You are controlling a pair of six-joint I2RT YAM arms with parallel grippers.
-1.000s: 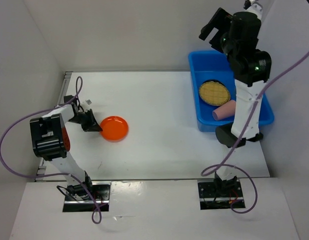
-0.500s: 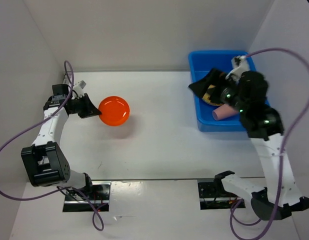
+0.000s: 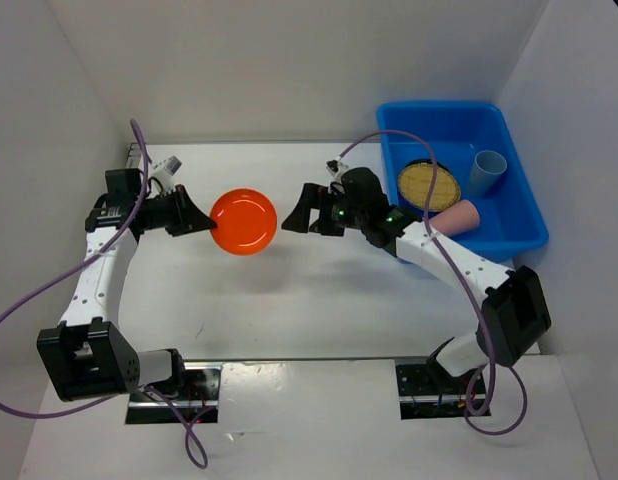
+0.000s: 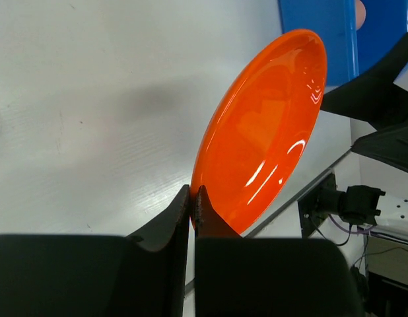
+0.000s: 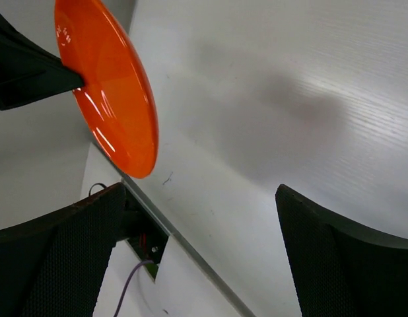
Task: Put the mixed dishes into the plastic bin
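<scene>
My left gripper (image 3: 203,226) is shut on the left rim of the orange plate (image 3: 244,222) and holds it above the table, tilted. In the left wrist view the fingers pinch the plate (image 4: 263,132) at its lower edge (image 4: 193,198). My right gripper (image 3: 301,214) is open and empty, just right of the plate, jaws facing it. In the right wrist view the plate (image 5: 111,86) is upper left, apart from the wide-open gripper (image 5: 199,191). The blue plastic bin (image 3: 434,105) at the back right holds a tan woven plate (image 3: 428,185), a pink cup (image 3: 454,219) and a blue cup (image 3: 486,172).
White walls close in the table at the back and both sides. The table's near edge and the arm bases (image 3: 174,390) lie at the bottom. Purple cables hang from both arms. The plate's shadow lies on the table below it.
My left gripper lifted the orange plate off the table and carried it right. My right arm swung away from above the bin and came down left, toward the plate.
</scene>
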